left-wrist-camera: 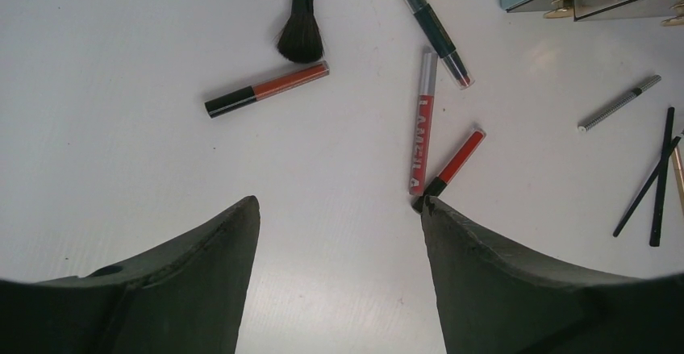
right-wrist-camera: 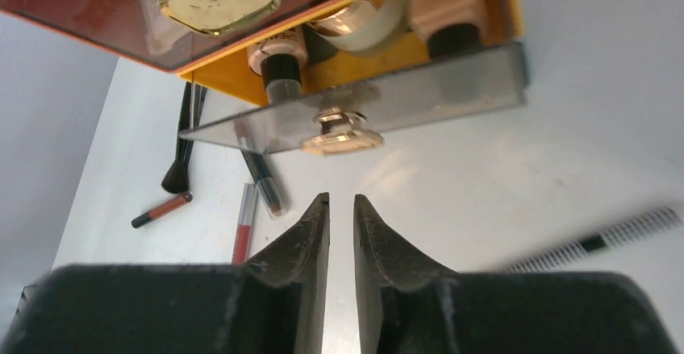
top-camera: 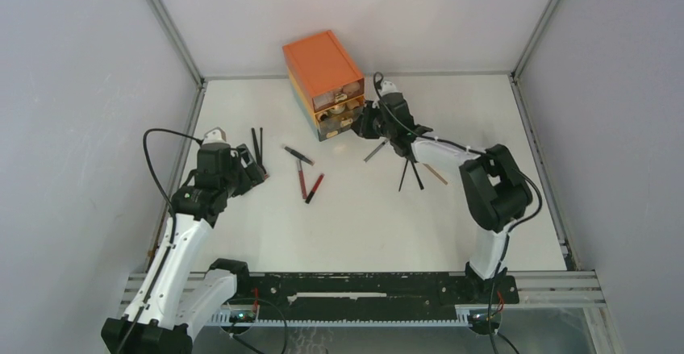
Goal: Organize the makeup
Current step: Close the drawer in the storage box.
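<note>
Noted left gripper spread wide, empty, over table. Red pencil ends right at one fingertip, red tube just ahead: presumably lined up for pick. Noted right gripper narrowed to slit, nothing between. Drawer knob directly ahead of tips; drawer pulled out, foundation bottle inside. Presumably open to receive loose makeup.

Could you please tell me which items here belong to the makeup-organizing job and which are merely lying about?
Job:
fluffy black brush
red lip-gloss tubes
dark pencil with clear cap
silver spoolie wand
thin black brushes
beige foundation bottle

Not makeup:
orange plastic three-drawer chest
white table
</note>
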